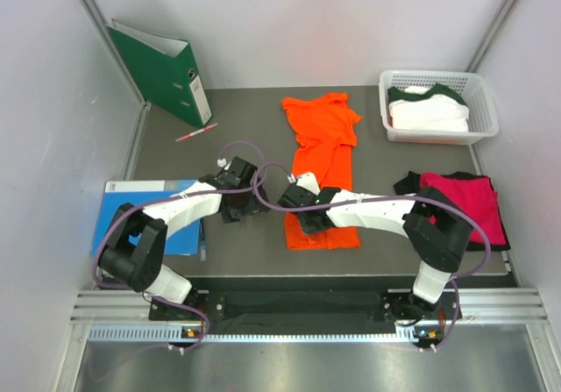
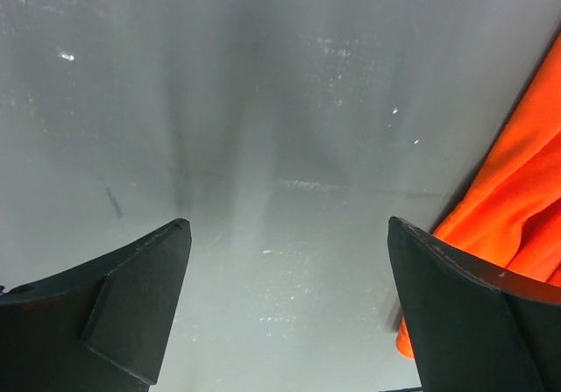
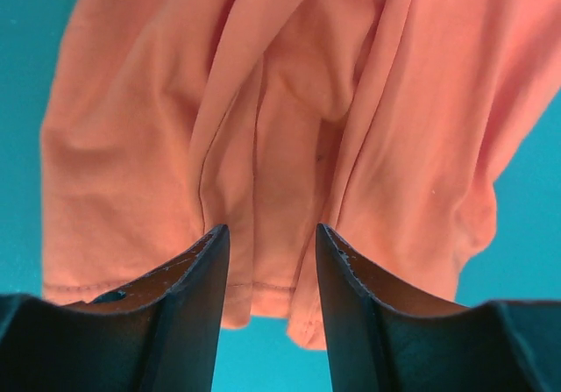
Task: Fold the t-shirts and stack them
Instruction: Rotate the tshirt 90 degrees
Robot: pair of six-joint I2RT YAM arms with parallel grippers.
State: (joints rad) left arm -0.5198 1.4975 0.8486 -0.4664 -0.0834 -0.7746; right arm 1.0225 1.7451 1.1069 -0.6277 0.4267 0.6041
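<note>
Folding orange t-shirt (image 1: 324, 151): right jaws narrow over its hem, left jaws wide beside it; next, probably pinch hem.

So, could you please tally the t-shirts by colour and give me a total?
orange t-shirt: 1
magenta t-shirt: 1
black t-shirt: 1
white t-shirt: 1
dark green t-shirt: 1
Total: 5
</note>
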